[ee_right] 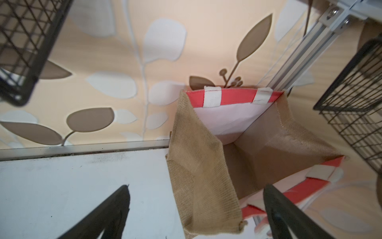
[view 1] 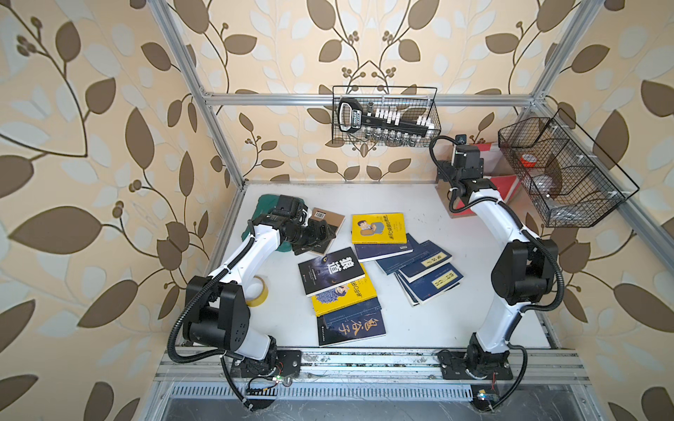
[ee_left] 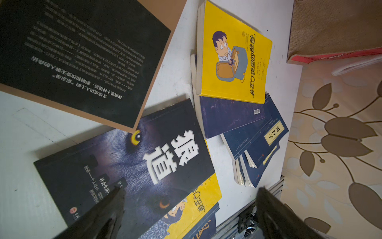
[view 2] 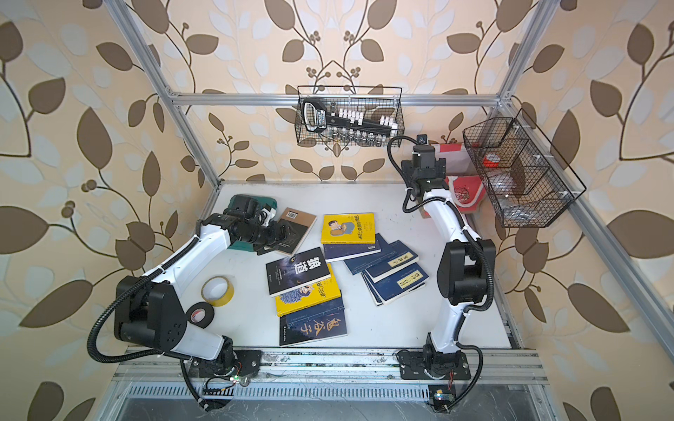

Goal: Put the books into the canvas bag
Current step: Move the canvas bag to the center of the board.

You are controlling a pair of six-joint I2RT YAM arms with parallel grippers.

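Left gripper (ee_left: 192, 189) hangs with its jaws spread wide and nothing between them, pointed down at the wolf-cover book (ee_left: 132, 165) on the white table (view 1: 419, 320). Partly under its wrist in both top views lies a black book with a brown border (view 1: 330, 223), back cover up. Ahead of the fingertips, beyond the wolf cover, a yellow cartoon book (ee_left: 233, 62) rests on a dark blue one. Beside those is a fanned pile of navy books (ee_left: 258, 140) with yellow labels. Under the wolf cover lies a second yellow book (view 1: 346, 295), itself on a dark blue book with gold characters (view 1: 352, 326). Right gripper (ee_right: 197, 186) is likewise spread wide and empty, poised at the open mouth of the canvas bag (ee_right: 206, 165). The bag stands upright just ahead of it, well apart from every book.
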